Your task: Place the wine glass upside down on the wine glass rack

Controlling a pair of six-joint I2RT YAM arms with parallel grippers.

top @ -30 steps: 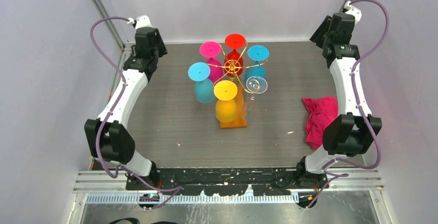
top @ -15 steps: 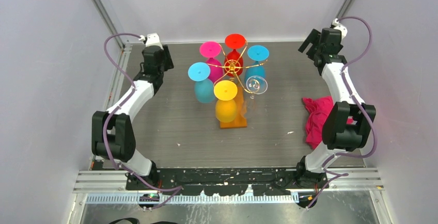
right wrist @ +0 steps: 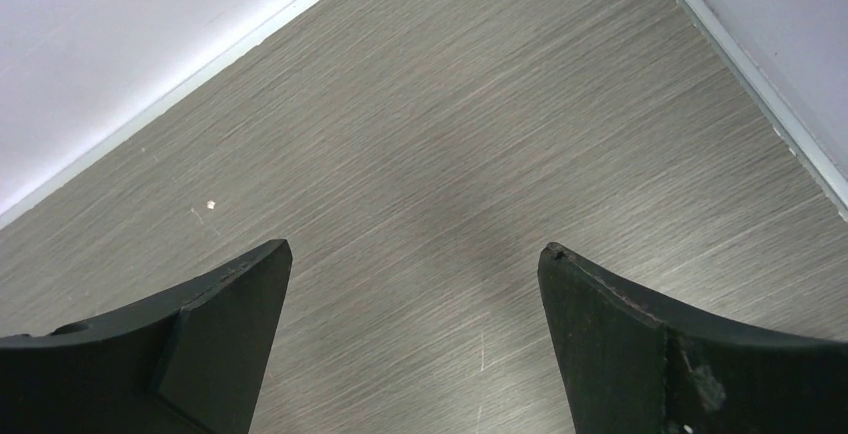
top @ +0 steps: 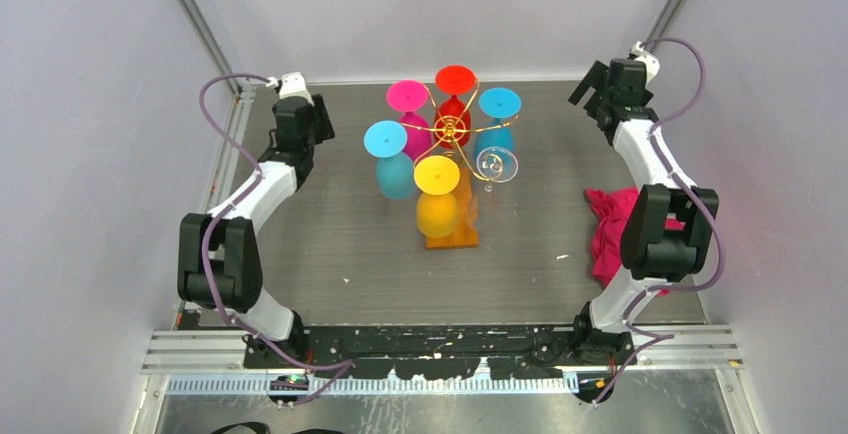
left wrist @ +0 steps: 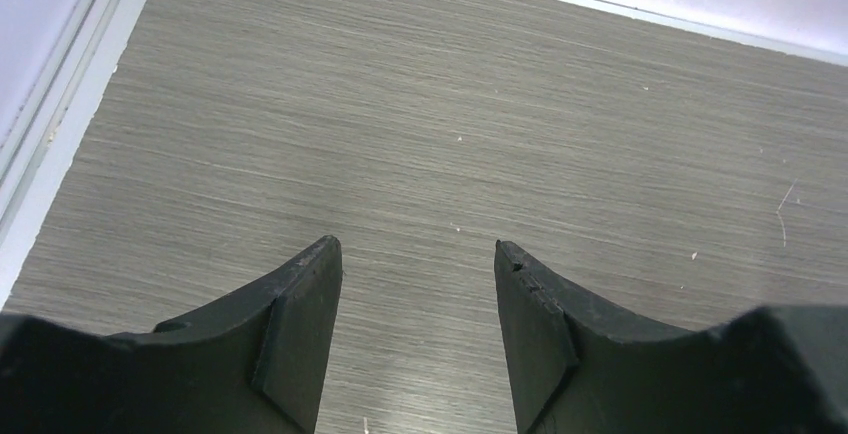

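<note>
Top external | you are holding left gripper (left wrist: 418, 254) and right gripper (right wrist: 415, 254) parted, empty | risking an inward swing knocking wine glass (top: 496, 165) off wine glass rack (top: 452, 132)

Rack (top: 452, 132) of gold wire, with curled arms radiating from a central post, upright on an orange-brown rectangular wooden base. Placed in the middle of the table (top: 330, 224) between left and right edges, nearer the far edge than the near one, long side of the base running far to near. Clear glass (top: 496, 164) hung upside down on the rack's right-hand near arm, round foot uppermost, stem held in the wire, bowl faintly visible below, beside the base's right edge.
</note>
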